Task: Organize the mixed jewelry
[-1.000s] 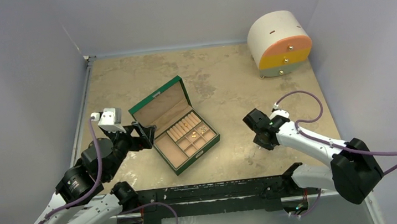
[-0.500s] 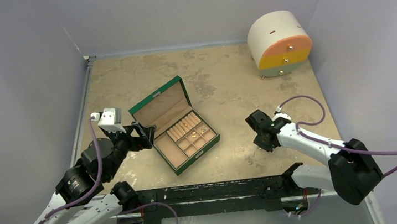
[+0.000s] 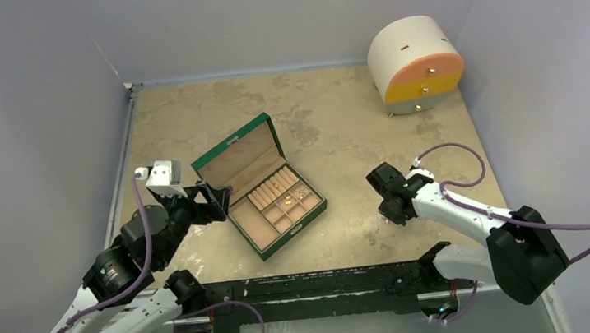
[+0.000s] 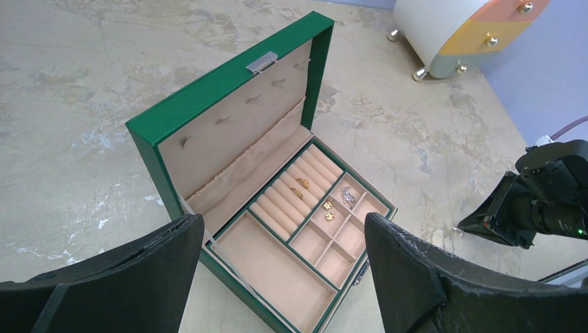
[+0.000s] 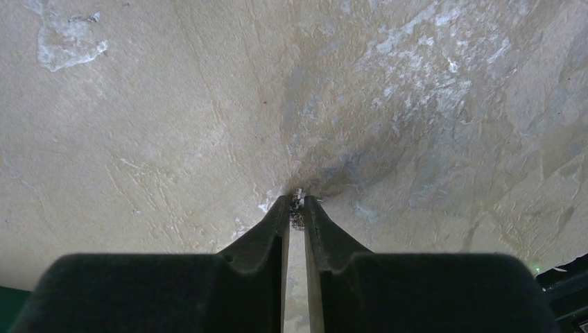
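Jewelry piece on the table sits dead between the tips of your right hand, clamped on it, green box off to its left.

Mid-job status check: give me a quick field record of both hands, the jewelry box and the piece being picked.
Green jewelry box with tan lining: lid open
Inside box: gold pieces on ring rolls; more small pieces in small compartments
Left hand: open, empty, hovering beside the box
Right hand: down at the beige stone-look tabletop, pinched on a tiny silvery jewelry piece
Round white-and-orange drawer cabinet: far right corner, drawers shut
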Available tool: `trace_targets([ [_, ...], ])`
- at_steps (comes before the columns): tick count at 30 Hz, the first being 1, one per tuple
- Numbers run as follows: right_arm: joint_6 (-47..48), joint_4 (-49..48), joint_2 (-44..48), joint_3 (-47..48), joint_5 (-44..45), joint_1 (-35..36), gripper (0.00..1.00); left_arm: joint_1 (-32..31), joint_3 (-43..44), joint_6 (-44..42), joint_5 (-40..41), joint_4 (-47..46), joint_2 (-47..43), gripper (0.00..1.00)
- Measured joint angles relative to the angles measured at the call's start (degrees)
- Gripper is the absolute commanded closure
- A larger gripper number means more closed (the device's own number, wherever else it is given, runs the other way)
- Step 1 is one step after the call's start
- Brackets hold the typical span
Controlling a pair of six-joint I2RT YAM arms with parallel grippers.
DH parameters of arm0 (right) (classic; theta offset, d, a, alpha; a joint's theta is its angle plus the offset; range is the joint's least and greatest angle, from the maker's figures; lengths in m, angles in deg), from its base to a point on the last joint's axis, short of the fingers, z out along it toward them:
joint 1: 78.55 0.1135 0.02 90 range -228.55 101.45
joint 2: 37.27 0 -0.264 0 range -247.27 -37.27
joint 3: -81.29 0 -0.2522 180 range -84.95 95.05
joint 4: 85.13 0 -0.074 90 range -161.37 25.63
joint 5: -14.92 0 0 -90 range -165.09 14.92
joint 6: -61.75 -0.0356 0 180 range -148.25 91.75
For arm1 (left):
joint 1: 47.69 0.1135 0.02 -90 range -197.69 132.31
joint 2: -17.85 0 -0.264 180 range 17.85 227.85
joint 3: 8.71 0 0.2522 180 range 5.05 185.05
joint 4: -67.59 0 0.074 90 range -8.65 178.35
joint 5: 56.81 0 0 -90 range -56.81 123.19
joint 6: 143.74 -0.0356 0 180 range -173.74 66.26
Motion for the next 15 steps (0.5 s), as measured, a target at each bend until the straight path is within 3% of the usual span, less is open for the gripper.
trace_targets([
  [5, -0.13, -0.13, -0.55, -0.13, 0.0, -0.24, 0.85, 0.0, 0.0, 0.0, 0.0, 0.0, 0.17, 0.14],
  [12, -0.11, -0.2, -0.74, -0.11, 0.07, -0.35, 1.0, 0.0, 0.0, 0.0, 0.0, 0.0, 0.31, 0.14],
  [15, -0.11, -0.17, -0.74, -0.07, 0.07, -0.35, 1.0, 0.0, 0.0, 0.0, 0.0, 0.0, 0.31, 0.14],
])
